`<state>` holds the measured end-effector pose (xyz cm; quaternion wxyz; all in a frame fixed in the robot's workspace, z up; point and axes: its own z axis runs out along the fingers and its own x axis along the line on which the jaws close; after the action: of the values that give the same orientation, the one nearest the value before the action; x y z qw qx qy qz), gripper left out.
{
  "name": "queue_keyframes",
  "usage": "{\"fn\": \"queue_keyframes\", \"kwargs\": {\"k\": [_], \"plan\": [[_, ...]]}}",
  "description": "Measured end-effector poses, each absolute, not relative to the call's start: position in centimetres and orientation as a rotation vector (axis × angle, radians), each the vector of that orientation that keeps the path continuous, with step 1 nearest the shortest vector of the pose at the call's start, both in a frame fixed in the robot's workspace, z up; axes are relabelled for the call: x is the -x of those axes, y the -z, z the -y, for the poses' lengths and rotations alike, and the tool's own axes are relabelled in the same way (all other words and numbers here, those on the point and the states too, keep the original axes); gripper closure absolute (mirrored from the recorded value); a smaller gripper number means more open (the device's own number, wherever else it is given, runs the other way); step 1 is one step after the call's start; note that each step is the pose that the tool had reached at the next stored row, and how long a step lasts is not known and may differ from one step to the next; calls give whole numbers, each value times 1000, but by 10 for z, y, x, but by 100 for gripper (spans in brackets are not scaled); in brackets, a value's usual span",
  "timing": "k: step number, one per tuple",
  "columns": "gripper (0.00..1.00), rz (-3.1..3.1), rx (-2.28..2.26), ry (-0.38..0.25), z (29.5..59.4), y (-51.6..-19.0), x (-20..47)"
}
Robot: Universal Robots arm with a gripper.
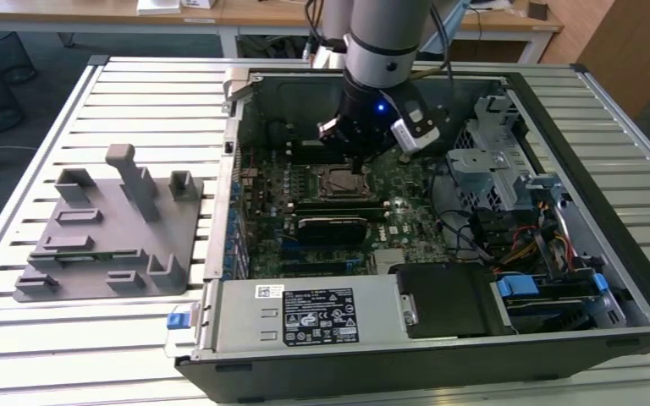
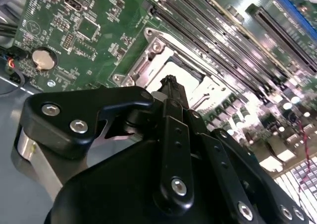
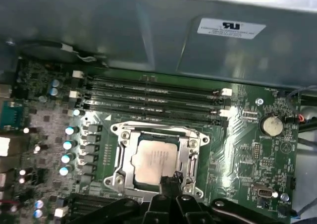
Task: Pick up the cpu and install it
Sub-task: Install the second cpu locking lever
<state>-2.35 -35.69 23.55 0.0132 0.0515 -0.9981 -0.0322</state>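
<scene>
Inside the socket frame [image 3: 156, 159] sits the cpu [image 3: 154, 160]; gripper [image 3: 170, 183] just above its edge, fingers closed together, holding nothing.

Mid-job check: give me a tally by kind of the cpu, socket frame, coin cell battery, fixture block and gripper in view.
cpu, lying in the socket: 1
socket frame: 1
coin cell battery: 1
grey fixture block, outside the case: 1
gripper, at the socket's edge: 1
Total: 5
</scene>
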Motion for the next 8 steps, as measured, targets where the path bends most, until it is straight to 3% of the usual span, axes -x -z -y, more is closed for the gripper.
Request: {"fn": "queue_keyframes", "kwargs": {"k": [8], "plan": [[89,3104,-160,101,373,-236,24]]}}
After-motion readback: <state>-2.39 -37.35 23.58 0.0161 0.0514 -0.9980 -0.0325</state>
